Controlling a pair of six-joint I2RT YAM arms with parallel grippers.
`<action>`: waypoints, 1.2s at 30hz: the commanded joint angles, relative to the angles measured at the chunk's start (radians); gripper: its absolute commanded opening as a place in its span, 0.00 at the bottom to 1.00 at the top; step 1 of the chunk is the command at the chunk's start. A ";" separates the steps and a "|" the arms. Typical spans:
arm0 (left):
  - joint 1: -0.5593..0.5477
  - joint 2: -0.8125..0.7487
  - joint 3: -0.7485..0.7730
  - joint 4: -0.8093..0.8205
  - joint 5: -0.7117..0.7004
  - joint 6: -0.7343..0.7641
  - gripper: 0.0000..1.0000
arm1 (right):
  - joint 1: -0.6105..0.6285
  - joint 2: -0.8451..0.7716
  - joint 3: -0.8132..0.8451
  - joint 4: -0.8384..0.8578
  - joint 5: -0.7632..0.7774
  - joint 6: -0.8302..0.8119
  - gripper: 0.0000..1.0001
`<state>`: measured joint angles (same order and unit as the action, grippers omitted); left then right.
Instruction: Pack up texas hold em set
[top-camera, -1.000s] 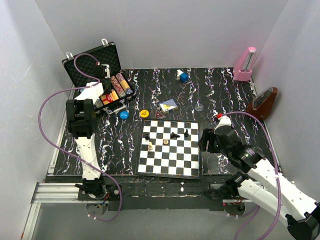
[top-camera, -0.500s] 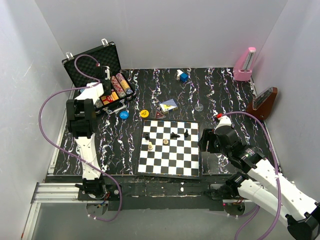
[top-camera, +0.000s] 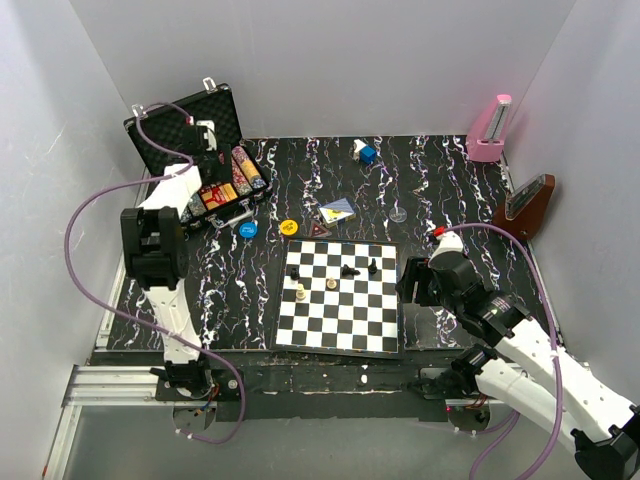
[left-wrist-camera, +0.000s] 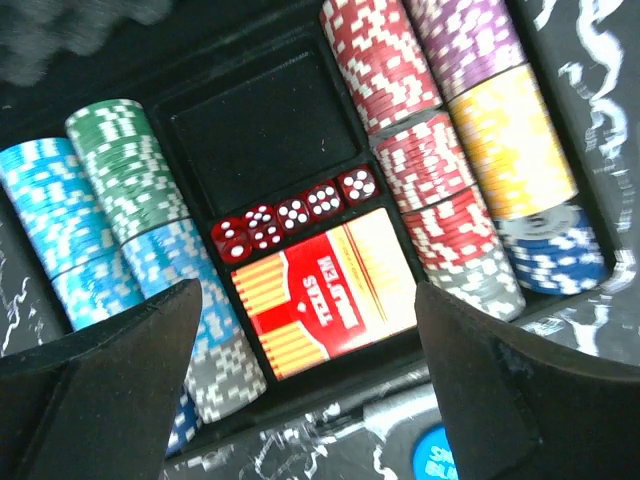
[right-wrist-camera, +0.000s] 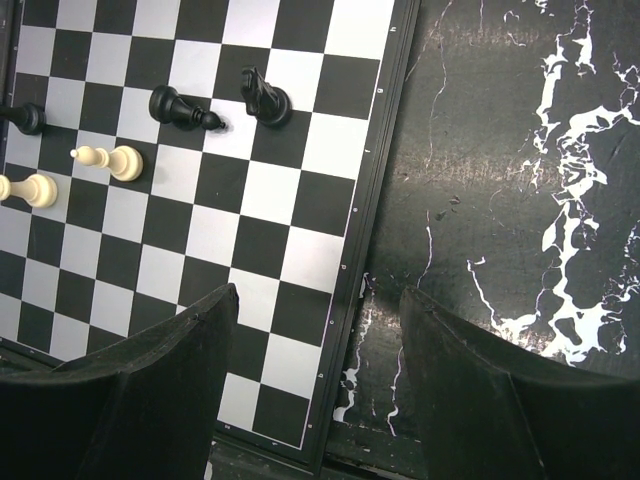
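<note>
- While the left gripper (left-wrist-camera: 308, 300) hangs over the open case (top-camera: 228, 118), its fingers stand wide apart and hold nothing.
- The case sits at the far left corner of the table (top-camera: 440, 180). Its long side runs left to right, a little turned. The foam-lined lid stands up at the back, so the opening faces toward the chessboard (top-camera: 340, 298).
- Inside, rows of chips (left-wrist-camera: 440, 190) lie on their sides at both ends: light blue, green and grey at one end, and red, purple, yellow, blue and grey at the other.
- Between these rows lies the card box (left-wrist-camera: 335, 290), flat, with its long side parallel to a row of five red dice (left-wrist-camera: 295, 215) just beside it.
- The yellow disc (top-camera: 289, 228) and the blue disc (top-camera: 247, 229) lie flat on the table, outside the case, near its front edge.
- The right gripper (right-wrist-camera: 318, 300) hangs above the right edge of the chessboard, with fingers wide apart and nothing between them.
</note>
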<state>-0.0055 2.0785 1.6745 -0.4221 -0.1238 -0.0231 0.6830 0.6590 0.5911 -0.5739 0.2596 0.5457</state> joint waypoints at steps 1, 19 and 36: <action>-0.002 -0.217 -0.077 0.103 0.019 -0.009 0.94 | 0.006 -0.025 -0.001 0.029 0.023 -0.001 0.73; -0.005 -0.705 -0.416 0.025 0.277 -0.155 0.98 | 0.004 0.292 0.324 0.089 0.015 -0.250 0.88; -0.037 -0.683 -0.452 -0.047 0.355 -0.268 0.98 | -0.040 1.272 1.082 0.068 -0.235 -0.440 0.92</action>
<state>-0.0349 1.4132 1.2160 -0.4557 0.2237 -0.2810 0.6624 1.8122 1.5200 -0.4522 0.1017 0.1619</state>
